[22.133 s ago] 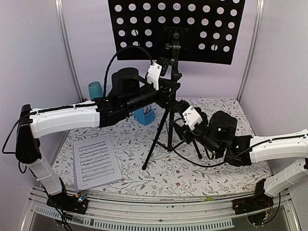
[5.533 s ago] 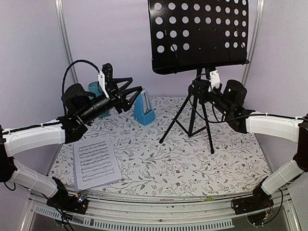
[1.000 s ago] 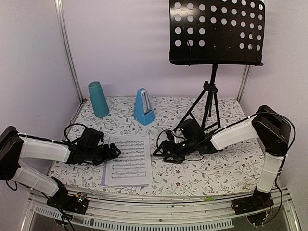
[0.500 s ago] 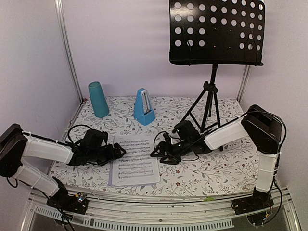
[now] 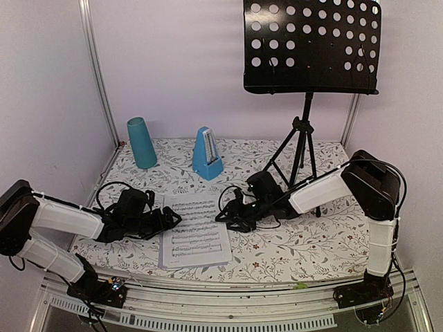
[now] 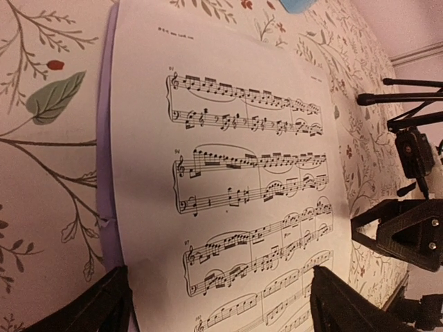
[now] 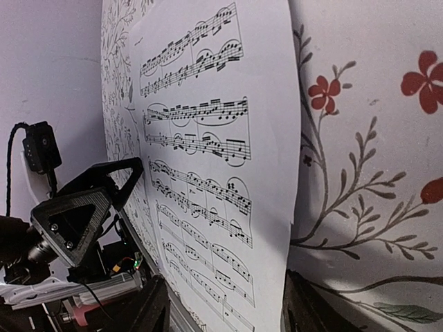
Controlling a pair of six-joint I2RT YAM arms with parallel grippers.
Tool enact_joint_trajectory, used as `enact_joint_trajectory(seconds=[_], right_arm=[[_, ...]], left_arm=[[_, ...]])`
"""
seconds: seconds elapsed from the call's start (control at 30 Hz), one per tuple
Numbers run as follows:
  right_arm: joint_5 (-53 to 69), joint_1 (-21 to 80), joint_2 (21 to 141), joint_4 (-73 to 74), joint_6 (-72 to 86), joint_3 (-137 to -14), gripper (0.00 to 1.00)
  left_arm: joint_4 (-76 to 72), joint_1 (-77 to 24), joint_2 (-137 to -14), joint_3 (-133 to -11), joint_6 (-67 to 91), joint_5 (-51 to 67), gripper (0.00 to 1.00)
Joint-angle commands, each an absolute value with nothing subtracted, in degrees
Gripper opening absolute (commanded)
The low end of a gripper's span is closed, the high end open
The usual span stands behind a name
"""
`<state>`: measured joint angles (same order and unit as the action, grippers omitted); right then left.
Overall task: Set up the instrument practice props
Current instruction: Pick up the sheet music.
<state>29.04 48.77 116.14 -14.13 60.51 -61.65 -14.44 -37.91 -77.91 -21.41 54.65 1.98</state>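
Down at the front of the surface (image 5: pixel 297 242), the left tool (image 5: pixel 171 217) is spread wide. The left wrist view shows its two tips planted either side of the white page's left edge, not pinching anything. The right tool (image 5: pixel 225 216) comes in from the opposite side with a narrower gap. It's tighter than a second ago but not clamped, and the page's right edge sits between its tips.

What changed for us: compared with a second back, the pages have slid a little toward the right arm. They've also skewed, with the near corner swung rightward. The left tool has followed in and the right tool has crept closer to the paper.

Views differ a lot here. From the top we mostly see just the white page. The left wrist camera picks up the lavender page (image 6: pixel 105 138) as a strip sticking out from under the white one on the left arm's side. The right wrist camera looks across the notes and catches the left tool at the far edge.

Further out, the metronome (image 5: pixel 207 155) and the teal cup (image 5: pixel 141 142) stand at the back. The music stand (image 5: pixel 311 45) is upright at the back right, well apart from the pages.
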Motion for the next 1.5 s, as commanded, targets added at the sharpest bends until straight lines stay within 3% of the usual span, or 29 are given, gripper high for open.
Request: enact_joint_trajectory(seconds=[0.0,0.4,0.9,1.1,1.27,1.47], right_arm=[[27.9,49.9,117.3,-14.2,60.5,-64.7,0.5],[28.5,49.9,119.6,-15.9,59.1,-65.0,0.27],[30.8,48.3,121.1,-24.0,63.1,-62.5,0.18],[27.1,48.4,119.8,-20.9,58.4,-62.9,0.0],[21.6,49.0,115.2,-15.8,52.6,-62.4,0.0],[6.5,53.2,106.8,-3.8,39.6,-62.9,0.0]], left_arm=[[-11.1,-39.1,-79.2,-19.5,54.7,4.8,0.9],[-11.6,-39.0,-80.4,-19.9,53.5,5.5,0.9],[-9.0,-39.0,-81.1,-21.9,52.6,5.1,0.91],[-6.9,-39.0,-80.4,-23.6,51.1,4.5,0.9],[-5.1,-38.6,-79.3,-24.5,50.2,3.4,0.91],[-1.9,-37.0,-75.8,-27.3,47.6,2.4,0.91]])
